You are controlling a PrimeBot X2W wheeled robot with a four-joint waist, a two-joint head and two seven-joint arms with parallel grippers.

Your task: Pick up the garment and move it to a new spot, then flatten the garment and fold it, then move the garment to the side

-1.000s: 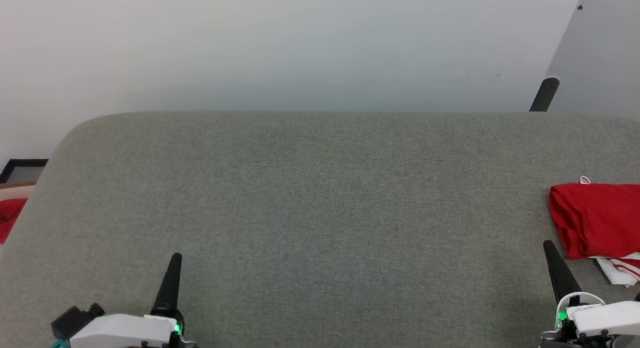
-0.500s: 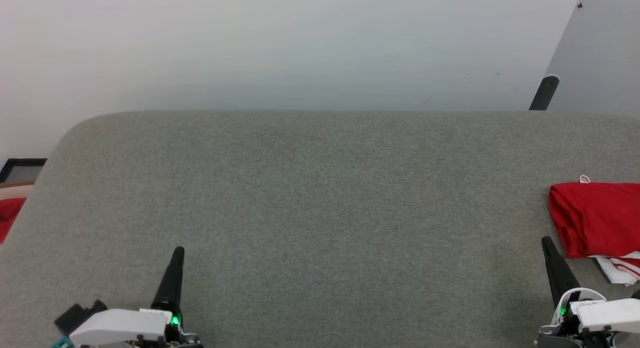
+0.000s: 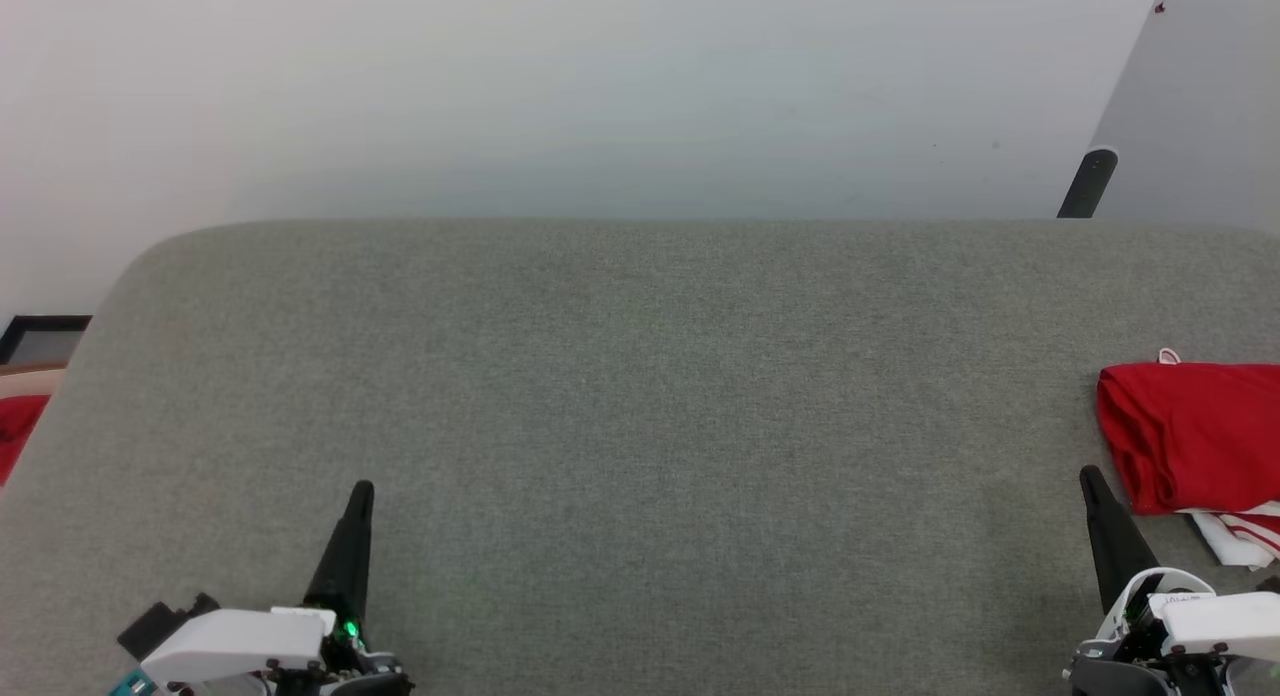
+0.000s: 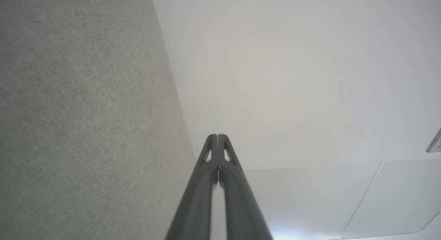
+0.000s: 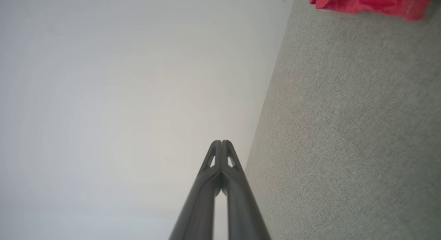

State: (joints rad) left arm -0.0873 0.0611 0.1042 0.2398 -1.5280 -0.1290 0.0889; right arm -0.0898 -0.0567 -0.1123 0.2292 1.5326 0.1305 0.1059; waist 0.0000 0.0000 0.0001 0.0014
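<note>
1. The garment (image 3: 1190,436) lies at the far right side of the table (image 3: 640,396), cut off by the head view's border. It is a compact red bundle with a white, red-striped piece poking out under its near edge. In my right wrist view it shows as a red strip (image 5: 368,2) in the top corner.
2. My right fingers (image 3: 1105,526) are pressed together and pinch nothing. Their tip is just beside the bundle's near-left corner but apart from it.
3. My left fingers (image 3: 350,546) are pressed together too, also with nothing between them, and well apart from the garment over bare table.
4. I judge the garment to be folded and set aside, so the step in hand is leaving it as it lies. I should draw my right arm toward me, not sweep it rightward, so the tip cannot catch that corner.
5. If the bundle needs one more nudge, I should spread the fingers first. Then I should take the red layers and the white piece together. Otherwise the top could slide off the bottom, and the table's cloth surface will likely drag on the lowest layer.
6. The red cloth (image 3: 15,431) beyond the table's left edge is not my concern.
</note>
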